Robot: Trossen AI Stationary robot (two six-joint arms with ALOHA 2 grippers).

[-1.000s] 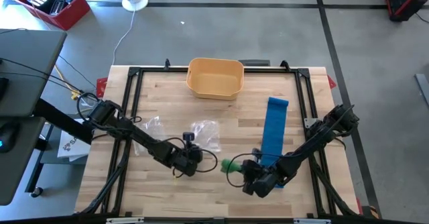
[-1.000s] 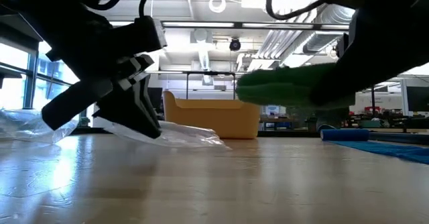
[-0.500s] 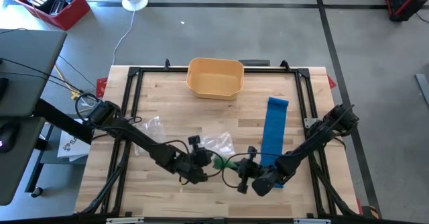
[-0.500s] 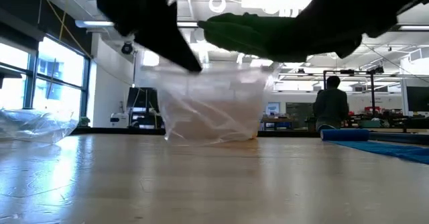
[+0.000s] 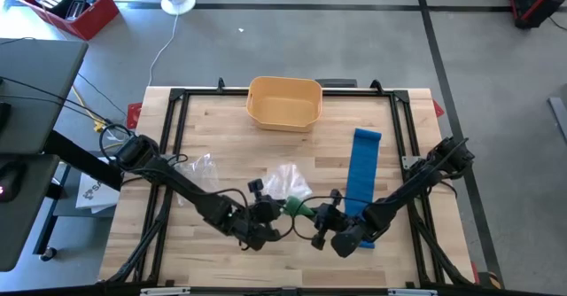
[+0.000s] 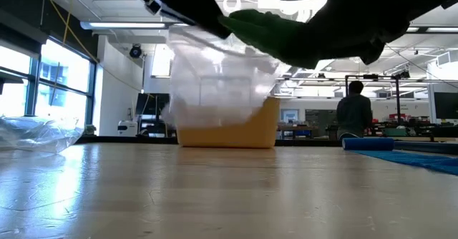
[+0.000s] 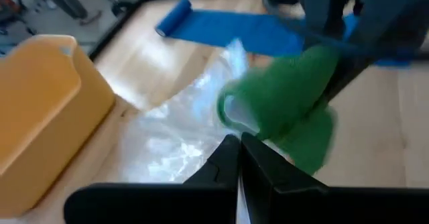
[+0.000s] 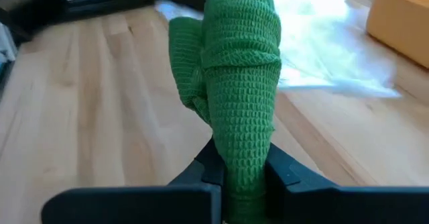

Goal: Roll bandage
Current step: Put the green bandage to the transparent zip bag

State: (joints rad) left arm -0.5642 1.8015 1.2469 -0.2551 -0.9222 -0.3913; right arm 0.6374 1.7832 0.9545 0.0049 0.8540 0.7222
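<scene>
From above, the green bandage roll [image 5: 293, 207] hangs just over the front middle of the table [image 5: 213, 128], between the two claws. The right gripper [image 5: 321, 216] is clamped on it; the left gripper [image 5: 268, 213] is closed on a clear plastic bag [image 5: 288, 183] beside it. A blue bandage strip [image 5: 362, 172] lies flat to the right, well apart from the yellow bin [image 5: 284, 102] at the back. The roll's own shape is too small to read here.

At table height, the roll [image 6: 286, 35] is a dark green mass up top with the bag [image 6: 215, 74] drooping under it; both arms are silhouettes, so the fingers can't be made out.

From the left wrist, the closed tips pinch the film [image 7: 181, 143]. The roll [image 7: 281, 103] is blurred, its loose end unclear.

From the right wrist, the knit looks soft, light and squashy, bulging above the pinch. I'd judge a hold across the middle best; the floppy tail could unravel.
</scene>
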